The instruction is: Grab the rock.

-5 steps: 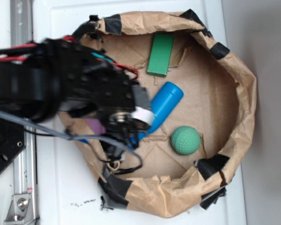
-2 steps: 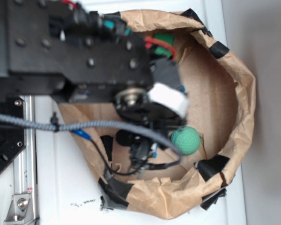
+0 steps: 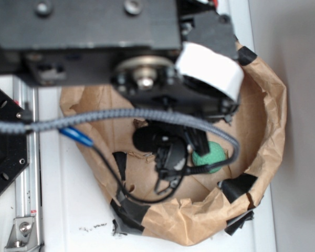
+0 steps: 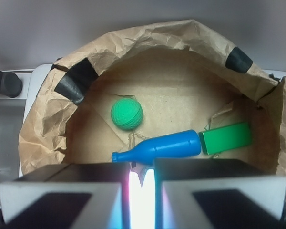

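In the wrist view a small jagged grey-brown sliver, the rock [image 4: 140, 173], shows at the far end of the narrow gap between my two fingers. My gripper [image 4: 142, 177] is shut on it, with a bright glow filling the rest of the gap. In the exterior view the gripper [image 3: 170, 152] hangs high over the middle of the brown paper bag, and the arm hides the rock there. The round green ball [image 4: 127, 113] lies apart on the bag floor; it also shows as the green ball [image 3: 212, 157] just right of the gripper.
A blue toy bottle [image 4: 162, 147] and a green block [image 4: 226, 137] lie on the bag floor just beyond my fingers. The crumpled bag wall [image 3: 273, 105] with black tape patches rings everything. A metal rail [image 3: 23, 210] runs along the left.
The arm has risen towards the exterior camera and moved from the bag's left side over its middle. It now covers the blue bottle and the green block.
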### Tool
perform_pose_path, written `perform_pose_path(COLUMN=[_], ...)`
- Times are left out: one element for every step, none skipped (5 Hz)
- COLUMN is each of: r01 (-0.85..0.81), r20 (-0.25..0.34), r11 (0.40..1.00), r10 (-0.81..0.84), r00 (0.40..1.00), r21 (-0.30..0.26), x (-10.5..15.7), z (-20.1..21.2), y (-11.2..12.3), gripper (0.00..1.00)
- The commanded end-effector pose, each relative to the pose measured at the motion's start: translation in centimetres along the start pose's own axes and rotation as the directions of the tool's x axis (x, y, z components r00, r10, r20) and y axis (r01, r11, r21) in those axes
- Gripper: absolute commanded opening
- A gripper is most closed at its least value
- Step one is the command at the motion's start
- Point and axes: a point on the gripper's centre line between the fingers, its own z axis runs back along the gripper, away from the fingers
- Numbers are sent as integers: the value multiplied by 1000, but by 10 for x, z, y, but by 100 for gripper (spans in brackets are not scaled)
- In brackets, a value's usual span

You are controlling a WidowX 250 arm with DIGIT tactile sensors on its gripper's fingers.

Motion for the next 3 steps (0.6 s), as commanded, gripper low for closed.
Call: perform_pose_path(r01=[-90, -115, -125], r20=[29, 12, 6], r11=[995, 992, 990], r10=[92, 116, 126], r00=[995, 993, 992], r21=[-49, -51, -70], x=[-36, -51, -49], z=[-35, -83, -113], y=[33, 37, 28], gripper=[100, 100, 100])
